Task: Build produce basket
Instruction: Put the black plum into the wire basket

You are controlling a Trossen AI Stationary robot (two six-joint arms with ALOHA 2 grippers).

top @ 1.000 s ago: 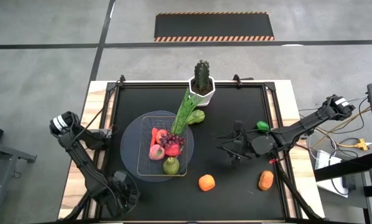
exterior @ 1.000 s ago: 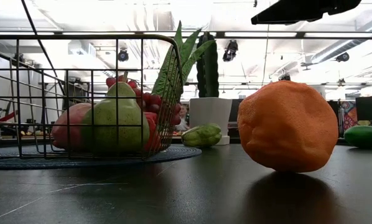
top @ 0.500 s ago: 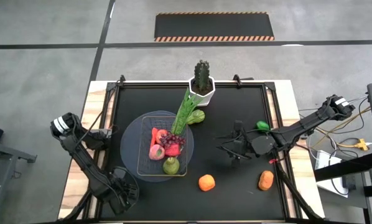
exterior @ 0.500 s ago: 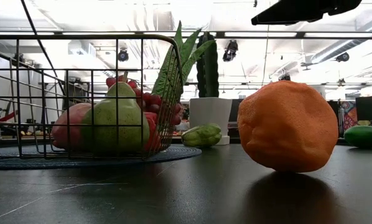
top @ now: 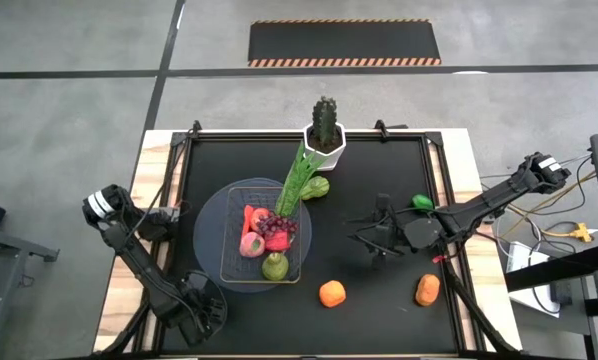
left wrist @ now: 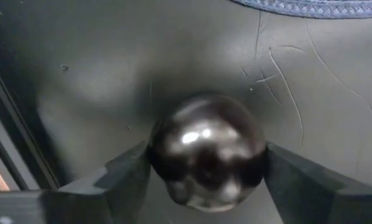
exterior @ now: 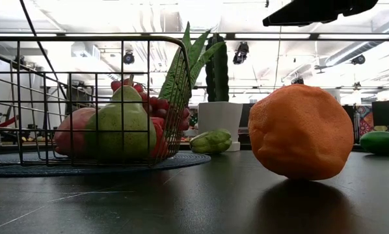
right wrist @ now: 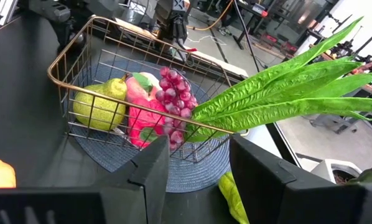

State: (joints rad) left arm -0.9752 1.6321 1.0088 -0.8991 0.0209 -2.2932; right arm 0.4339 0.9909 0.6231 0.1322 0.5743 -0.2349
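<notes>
The wire basket (top: 262,240) stands on a round grey-blue disc (top: 211,240). It holds a green pear (top: 275,266), a pink apple, red pieces and purple grapes (right wrist: 173,93). A long green leafy stalk (top: 297,178) leans out over its far rim. My left gripper (top: 207,314), at the near left next to the disc, is shut on a dark glossy round fruit (left wrist: 206,150). My right gripper (top: 377,238) is open and empty to the right of the basket. Two oranges (top: 331,293) (top: 427,290) lie on the mat near the near edge. My left gripper pinches the dark round fruit between its two fingers (left wrist: 120,180), one on each side of its widest part (left wrist: 158,155). The black mat lies close behind the fruit. I cannot tell whether the fruit rests on the mat.
A white pot with a cactus (top: 324,130) stands at the far edge. A light green fruit (top: 317,187) lies by the basket's far right corner, and a green piece (top: 422,203) lies at the right. The mat is bare between the basket and the right gripper.
My left arm has shifted a little toward the table's near edge. The produce and the basket have not moved.
</notes>
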